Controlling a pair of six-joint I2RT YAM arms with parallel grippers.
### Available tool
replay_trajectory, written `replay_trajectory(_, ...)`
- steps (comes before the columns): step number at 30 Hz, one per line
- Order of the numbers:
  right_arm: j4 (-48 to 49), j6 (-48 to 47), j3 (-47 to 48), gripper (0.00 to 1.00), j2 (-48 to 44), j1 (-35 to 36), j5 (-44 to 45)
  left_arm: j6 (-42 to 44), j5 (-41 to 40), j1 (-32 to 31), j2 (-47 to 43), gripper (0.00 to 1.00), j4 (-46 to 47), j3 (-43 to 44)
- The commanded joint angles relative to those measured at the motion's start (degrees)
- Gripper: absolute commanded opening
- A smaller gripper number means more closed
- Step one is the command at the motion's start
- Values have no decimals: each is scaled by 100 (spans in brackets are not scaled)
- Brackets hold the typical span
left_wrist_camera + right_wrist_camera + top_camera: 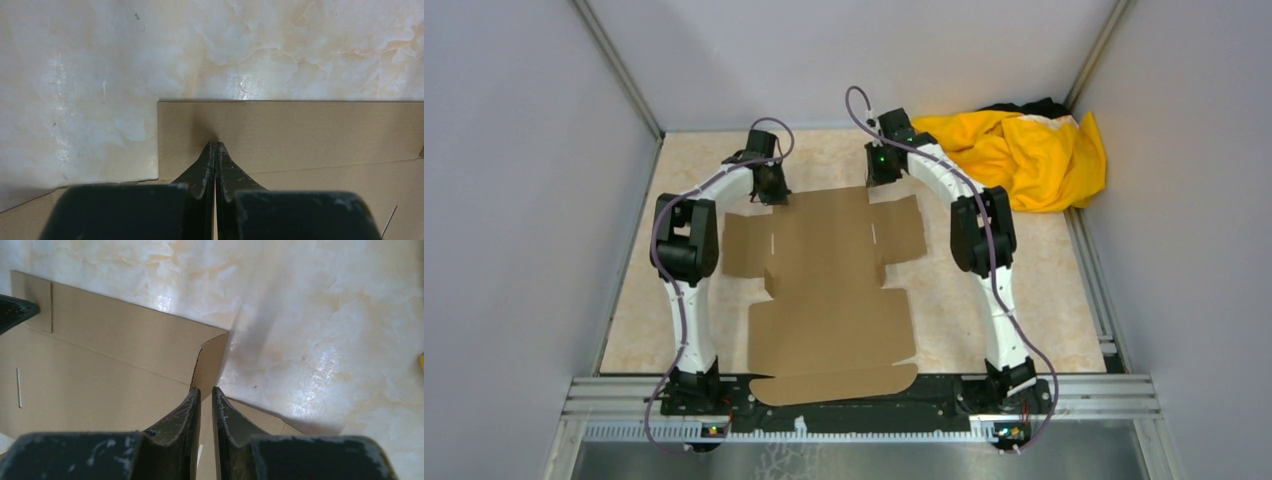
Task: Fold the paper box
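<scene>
Marbled beige tabletop [1044,300], shut in by grey walls [514,200], with a metal rail [1124,395] along the near edge. Yellow cloth [1024,150] bunched in the far right corner. Box [834,290] flat and unfolded mid-tabletop, near flap reaching over the rail. Left hand [216,146] clenched tight on nothing, tips down at the box's far left flap. Right hand [205,392] parted by a thin gap, nothing gripped, tips at the far right flap, whose corner stands slightly raised.

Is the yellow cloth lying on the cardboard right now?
No, the yellow cloth sits in the far right corner, apart from the paper box.
</scene>
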Motion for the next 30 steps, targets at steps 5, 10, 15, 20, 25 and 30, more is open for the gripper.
replay_trajectory(5, -229, -114, 899, 16, 225, 123, -48, 60, 277, -46, 303, 0, -280, -192)
replay_trajectory(10, -229, -120, 940, 16, 446, 169, -99, 61, 317, -46, 304, 0, -263, -188)
replay_trajectory(15, 45, -58, 492, 16, 114, 152, 257, 99, 305, -37, 291, 0, -279, -162)
replay_trajectory(20, -221, 94, 425, 15, 25, -253, 506, 96, 276, -28, 278, 0, -289, -166)
replay_trajectory(25, -312, 21, 124, 14, -58, -507, 887, 87, 285, -26, 289, 0, -281, -179)
replay_trajectory(30, -321, -101, -88, 14, -66, -549, 1319, 87, 283, -25, 300, 0, -280, -189)
